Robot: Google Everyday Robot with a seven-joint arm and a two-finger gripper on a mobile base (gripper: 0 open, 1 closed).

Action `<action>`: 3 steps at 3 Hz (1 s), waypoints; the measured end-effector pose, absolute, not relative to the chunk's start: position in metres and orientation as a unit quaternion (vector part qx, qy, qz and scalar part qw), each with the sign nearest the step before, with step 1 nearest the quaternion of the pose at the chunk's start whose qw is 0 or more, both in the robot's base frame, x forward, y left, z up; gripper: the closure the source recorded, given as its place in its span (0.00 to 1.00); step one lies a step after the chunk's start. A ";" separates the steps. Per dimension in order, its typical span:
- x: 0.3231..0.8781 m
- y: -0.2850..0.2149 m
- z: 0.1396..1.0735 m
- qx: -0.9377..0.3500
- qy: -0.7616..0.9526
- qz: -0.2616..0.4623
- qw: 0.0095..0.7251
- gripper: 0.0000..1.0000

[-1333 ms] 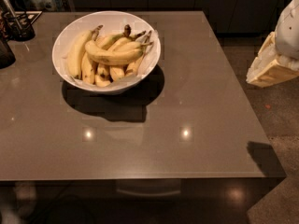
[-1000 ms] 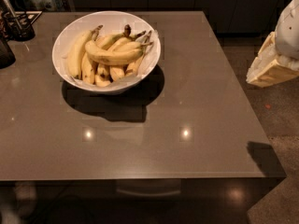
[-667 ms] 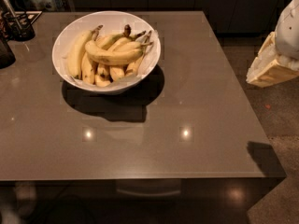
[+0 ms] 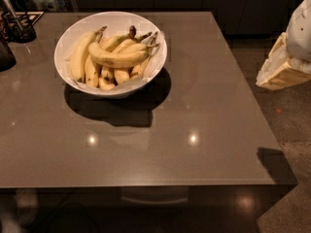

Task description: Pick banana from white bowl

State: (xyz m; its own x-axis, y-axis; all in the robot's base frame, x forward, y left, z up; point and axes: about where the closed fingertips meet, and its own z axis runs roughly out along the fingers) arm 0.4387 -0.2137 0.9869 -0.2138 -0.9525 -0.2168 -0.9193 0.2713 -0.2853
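Note:
The white bowl (image 4: 156, 67) stands on the far left part of the grey table (image 4: 194, 106). It holds several yellow bananas. The banana (image 4: 119, 58), long and curved with a thin dark stem pointing right, lies across the top of the pile. My gripper (image 4: 284, 64), a white and beige shape, hangs at the right edge of the view, beyond the table's right side and well away from the bowl. It holds nothing that I can see.
A small dark utensil holder (image 4: 18, 27) stands at the table's far left corner, with a dark object (image 4: 5, 55) in front of it at the left edge. Dark cabinets run behind the table. Speckled floor lies to the right.

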 end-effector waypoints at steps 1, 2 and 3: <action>0.439 -0.214 0.987 -0.602 0.778 -0.047 0.176 0.10; 0.439 -0.214 0.987 -0.602 0.778 -0.047 0.176 0.00; 0.439 -0.214 0.987 -0.602 0.778 -0.047 0.176 0.00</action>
